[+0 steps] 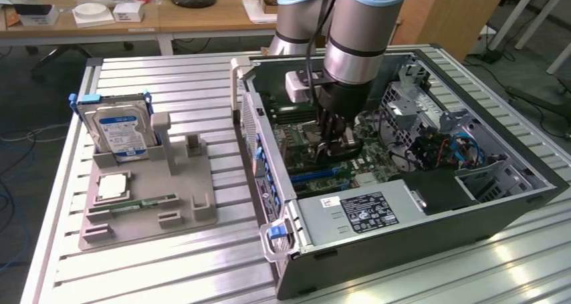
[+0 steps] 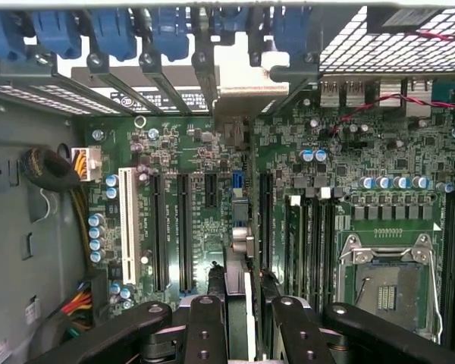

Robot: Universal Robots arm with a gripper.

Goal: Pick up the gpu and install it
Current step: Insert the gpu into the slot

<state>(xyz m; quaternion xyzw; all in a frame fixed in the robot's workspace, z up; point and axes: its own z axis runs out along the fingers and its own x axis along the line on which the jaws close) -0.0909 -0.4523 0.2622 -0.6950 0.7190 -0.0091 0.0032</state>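
— Black fingers (image 2: 206, 326) of the gripper (image 2: 245, 299) sat closest to the wrist camera. What did they have?

— They were clamped on the gpu (image 2: 243, 265), one from each side. The card showed edge-on, a thin green-and-silver line running away from the fingers toward the back wall of the computer case (image 1: 499, 204).

— So where was the card, exactly?

— Inside the case, standing on edge over the motherboard (image 2: 212, 136), between the black expansion slots (image 2: 183, 227) and the memory slots (image 2: 311, 243). Its far end lay near the row of blue clips (image 2: 110, 30).

— Was it seated in a slot?

— I could not tell; its lower edge was hidden.

— And from outside?

— In the exterior view the arm (image 1: 357, 43) came straight down into the open case, with the gripper low over the board, beyond the power supply (image 1: 366, 214). On the exterior view's left a grey holder (image 1: 170, 184) stood on the slatted table (image 1: 178, 270), apart from the case. It carried the hard drive (image 1: 119, 130) upright, a processor (image 1: 114, 186) lying flat, and a memory stick (image 1: 134, 204) just beside that.

— Anything else on the board?

— A CPU socket (image 2: 387, 284) with a metal frame, off to one side of the card.
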